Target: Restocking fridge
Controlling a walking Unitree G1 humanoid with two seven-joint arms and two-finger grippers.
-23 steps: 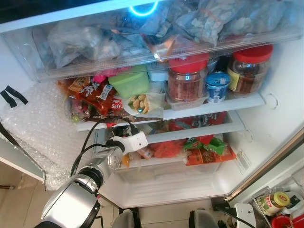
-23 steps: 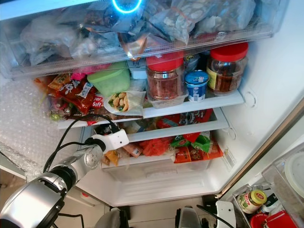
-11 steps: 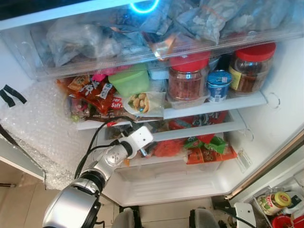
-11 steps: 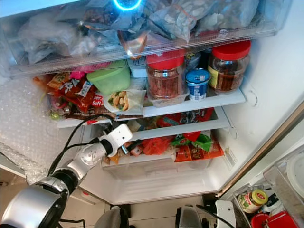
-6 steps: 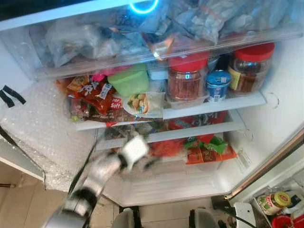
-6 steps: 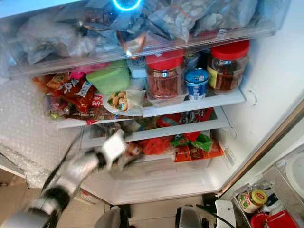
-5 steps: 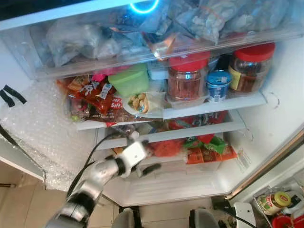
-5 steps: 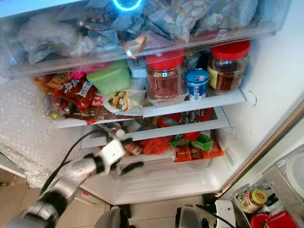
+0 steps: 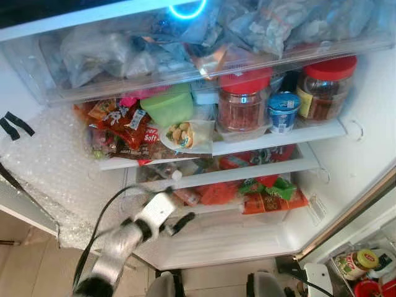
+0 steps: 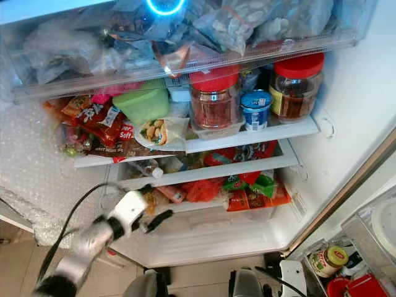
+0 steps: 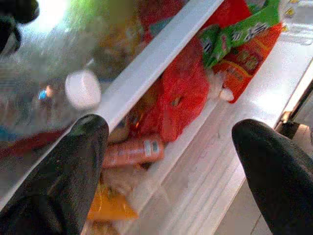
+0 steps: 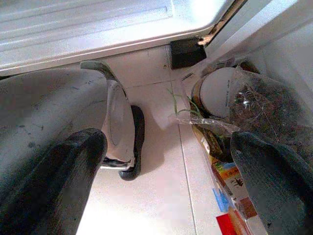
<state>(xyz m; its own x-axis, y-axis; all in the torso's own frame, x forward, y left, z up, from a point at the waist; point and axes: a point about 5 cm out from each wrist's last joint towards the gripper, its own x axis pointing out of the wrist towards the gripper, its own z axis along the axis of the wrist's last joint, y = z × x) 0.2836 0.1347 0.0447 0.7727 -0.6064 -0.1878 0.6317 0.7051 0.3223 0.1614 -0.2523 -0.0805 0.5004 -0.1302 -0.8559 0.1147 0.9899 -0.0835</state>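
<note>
Withdrawn left gripper [image 9: 176,224] gapes before drawer edge [image 9: 204,209].

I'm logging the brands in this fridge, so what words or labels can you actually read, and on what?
"Soft": partly readable on a red snack packet on the upper shelf.
Yoghurt cup, red-lidded jars, green and orange packets, door jar: print too small or blurred to read.

fridge [image 9: 346,161]: open | shelves packed | white-capped bottle [image 9: 166,173], apparently lying, middle shelf
</note>
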